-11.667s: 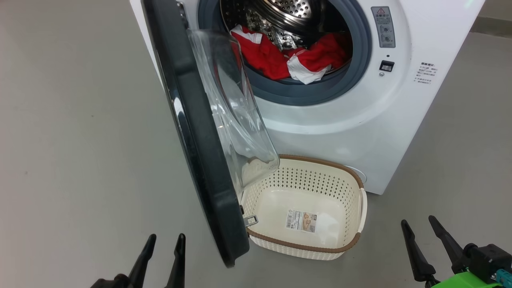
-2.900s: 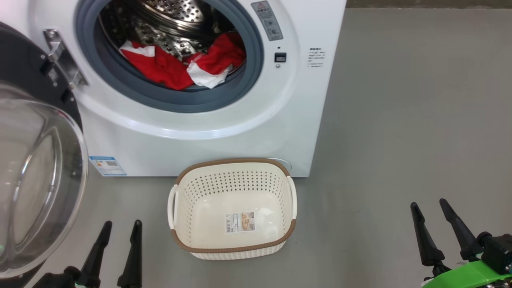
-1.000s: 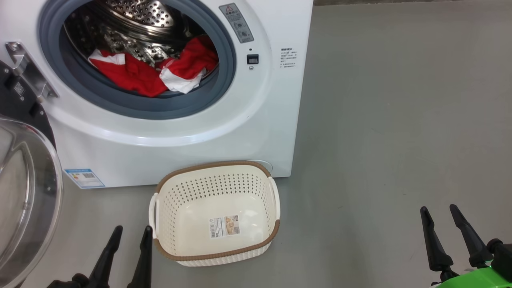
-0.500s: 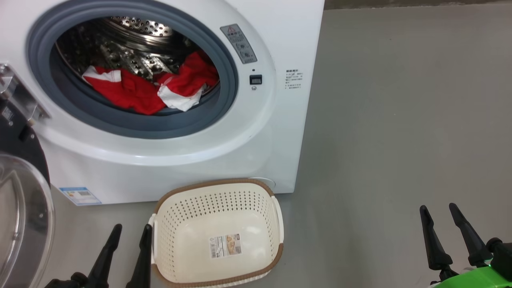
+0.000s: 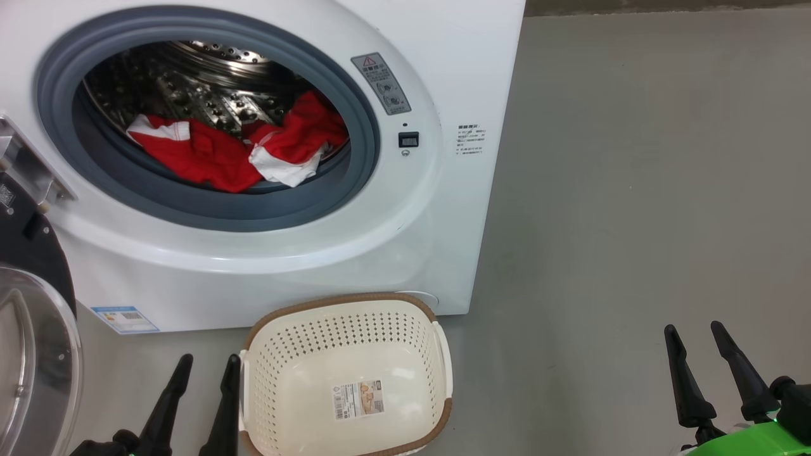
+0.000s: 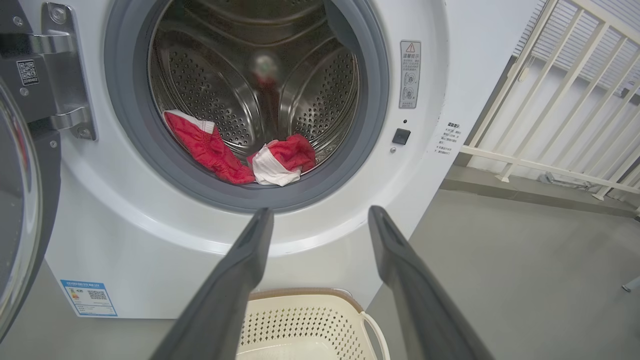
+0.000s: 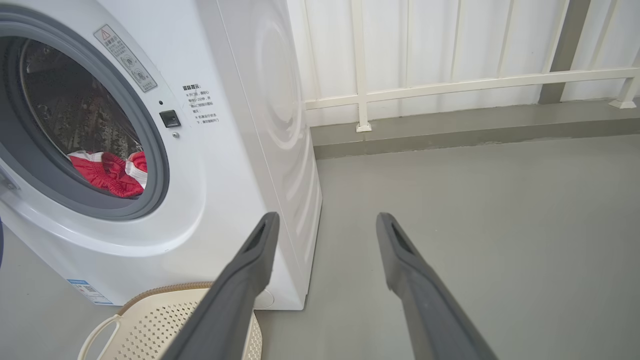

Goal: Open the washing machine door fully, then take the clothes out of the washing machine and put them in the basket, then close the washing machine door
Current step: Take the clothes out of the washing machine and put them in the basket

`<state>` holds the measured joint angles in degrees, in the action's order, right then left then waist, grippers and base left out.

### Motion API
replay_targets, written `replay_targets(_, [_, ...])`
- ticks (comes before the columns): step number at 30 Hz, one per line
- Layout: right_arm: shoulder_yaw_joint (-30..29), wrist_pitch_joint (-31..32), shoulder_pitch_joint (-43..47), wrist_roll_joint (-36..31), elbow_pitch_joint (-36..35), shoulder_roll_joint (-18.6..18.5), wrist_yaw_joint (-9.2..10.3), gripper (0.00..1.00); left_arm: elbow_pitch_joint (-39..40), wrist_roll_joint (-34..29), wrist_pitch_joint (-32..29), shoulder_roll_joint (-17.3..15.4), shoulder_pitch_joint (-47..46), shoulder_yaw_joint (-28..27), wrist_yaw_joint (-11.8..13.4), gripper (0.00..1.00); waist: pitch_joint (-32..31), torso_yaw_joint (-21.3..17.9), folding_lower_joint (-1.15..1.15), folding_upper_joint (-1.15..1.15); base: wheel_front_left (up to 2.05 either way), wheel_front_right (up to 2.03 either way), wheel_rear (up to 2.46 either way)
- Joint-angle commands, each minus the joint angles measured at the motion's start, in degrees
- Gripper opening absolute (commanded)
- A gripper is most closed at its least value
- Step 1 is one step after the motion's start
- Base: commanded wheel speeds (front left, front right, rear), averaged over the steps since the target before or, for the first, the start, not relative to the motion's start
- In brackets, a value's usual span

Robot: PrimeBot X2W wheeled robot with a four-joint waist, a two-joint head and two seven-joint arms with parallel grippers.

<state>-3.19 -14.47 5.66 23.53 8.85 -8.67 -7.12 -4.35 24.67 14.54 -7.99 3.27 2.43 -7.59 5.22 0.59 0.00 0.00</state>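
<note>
Clothes heaped red and white at the front lip of the drum, upper left of the head frame, inside the washing machine. Washing machine door swung wide at the left edge, clear of the grey ring, hanging from a metal hinge. Basket on the grey floor at bottom centre, close against the machine's base below the mouth. Left gripper at lower left, fingers apart, holding nothing, one finger just beside the basket's handle. Right gripper at lower right, fingers likewise apart and empty, well apart from the machine. White railing behind, upper right of the right wrist frame.
</note>
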Motion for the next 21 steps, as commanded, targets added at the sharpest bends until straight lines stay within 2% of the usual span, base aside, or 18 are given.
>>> replay_targets(1, [0.9,-0.5,-1.5,-0.9,-1.5,-1.0,-0.36,1.0,0.9,-0.6,0.5,-0.6,-2.2,-1.8,0.1,1.0,0.0,0.0,0.0,0.0,0.0,0.0,0.0])
replay_targets(21, [1.3,-0.5,-1.8,-0.8,-1.5,-0.9,-0.36,1.0,-0.6,-1.9,0.5,-0.8,-2.8,-1.5,0.1,1.0,0.8,-0.3,0.0,0.0,0.0,0.0,0.0])
